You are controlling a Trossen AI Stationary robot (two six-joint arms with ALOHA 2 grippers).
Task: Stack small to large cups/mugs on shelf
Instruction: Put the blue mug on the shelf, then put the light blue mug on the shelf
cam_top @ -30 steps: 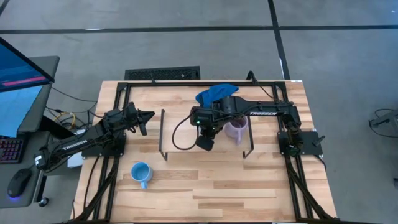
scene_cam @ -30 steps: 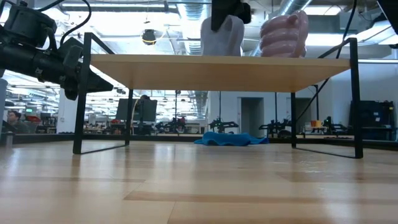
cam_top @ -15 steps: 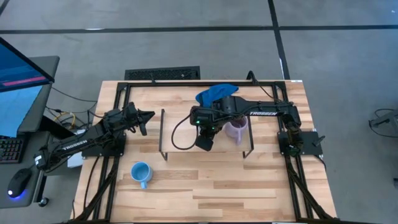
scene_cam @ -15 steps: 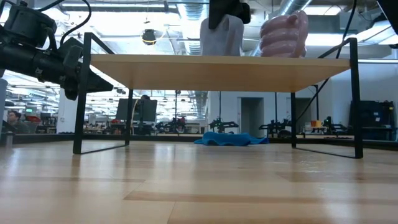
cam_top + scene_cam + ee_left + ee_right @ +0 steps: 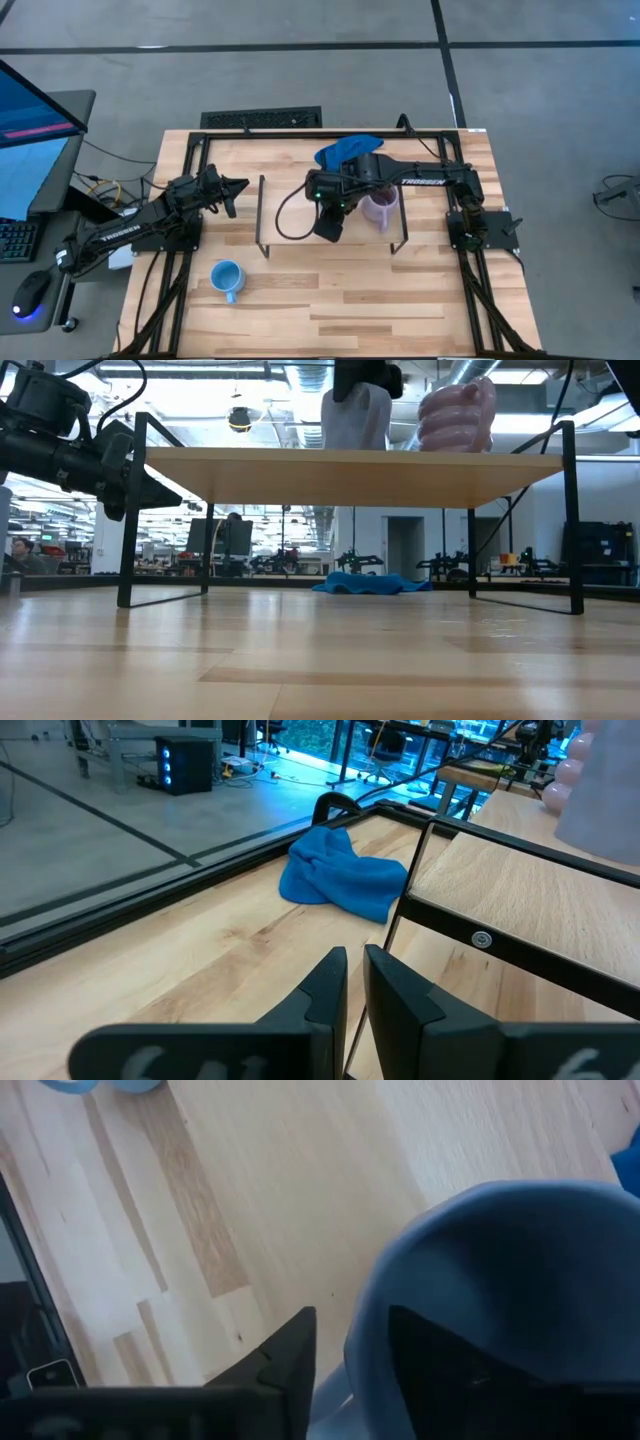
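— Two mugs stand on the low light-wood shelf with black wire legs [image 5: 300, 205]: a pale lilac ribbed mug [image 5: 380, 209] toward its right end, and a dull grey-blue mug [image 5: 357, 418] just beside it, nearer the middle.

— And the third?

— The light sky-blue handled mug [image 5: 226, 278] sits on the wooden tabletop [image 5: 330, 310], well apart from the shelf, off its front-left corner.

— Right gripper?

— The right gripper [image 5: 350, 1342] is over the shelf at the grey-blue mug. Its fingers straddle the mug's rim, one inside, one outside, part open. The mug's base appears to meet the board.

— Left gripper?

— The left gripper [image 5: 355, 975] waits left of the shelf, above the table, fingers nearly together, holding nothing. A bright blue crumpled cloth [image 5: 344, 150] lies behind the shelf.
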